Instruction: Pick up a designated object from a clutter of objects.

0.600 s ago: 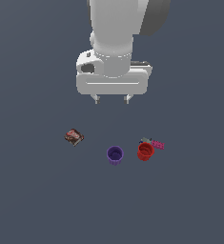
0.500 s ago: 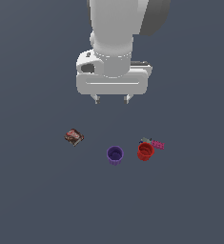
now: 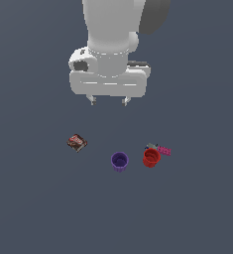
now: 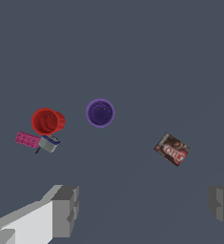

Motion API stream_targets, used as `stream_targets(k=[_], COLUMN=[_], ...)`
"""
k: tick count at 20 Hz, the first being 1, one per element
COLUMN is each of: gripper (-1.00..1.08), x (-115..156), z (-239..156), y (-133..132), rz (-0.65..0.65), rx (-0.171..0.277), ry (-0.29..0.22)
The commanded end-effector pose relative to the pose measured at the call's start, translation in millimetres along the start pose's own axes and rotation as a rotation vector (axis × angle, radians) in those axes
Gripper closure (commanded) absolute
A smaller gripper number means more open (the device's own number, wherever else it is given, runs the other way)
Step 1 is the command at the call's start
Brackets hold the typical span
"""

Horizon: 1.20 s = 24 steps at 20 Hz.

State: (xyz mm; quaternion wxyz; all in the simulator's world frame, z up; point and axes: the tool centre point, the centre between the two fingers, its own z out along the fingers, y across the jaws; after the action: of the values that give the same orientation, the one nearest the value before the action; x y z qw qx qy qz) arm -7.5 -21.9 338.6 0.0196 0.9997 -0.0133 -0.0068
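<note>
Pincer aloft, spread and empty; no item displaced since the preceding frames.

The pincer (image 3: 108, 101) has shifted only slightly. The red cup (image 3: 151, 158) stands on the bench (image 3: 33, 208), touching the pink brick (image 3: 164, 150), apart from the purple cup (image 3: 120, 161); approach judged outstanding.

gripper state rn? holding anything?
Gripper: open, fingers spread wide, holding nothing. It hangs above the floor, apart from the small plain red plastic cup.

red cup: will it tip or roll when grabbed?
The red cup stands upright by the pink brick, though a nudge may tip it. Its tapered, hollow form suggests it is light, likely shifting easily. The end effector hangs open, well above.
</note>
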Motion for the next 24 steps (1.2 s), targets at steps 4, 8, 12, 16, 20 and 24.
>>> stream_targets(k=[4,8,12,16,20,24], gripper=[-0.92,-0.92,-0.92,-0.92,-0.92,-0.92], x=[0,3,11,21,32,43], z=[0,5,18,37,63,97], y=[0,-4,-15,-31,-53,-82], rz=[-0.001,0.008,0.027,0.054,0.092,0.139], rx=[-0.001,-0.001,-0.002,-0.002,0.000,0.004], ry=[0.000,0.000,0.002,0.004,0.007,0.010])
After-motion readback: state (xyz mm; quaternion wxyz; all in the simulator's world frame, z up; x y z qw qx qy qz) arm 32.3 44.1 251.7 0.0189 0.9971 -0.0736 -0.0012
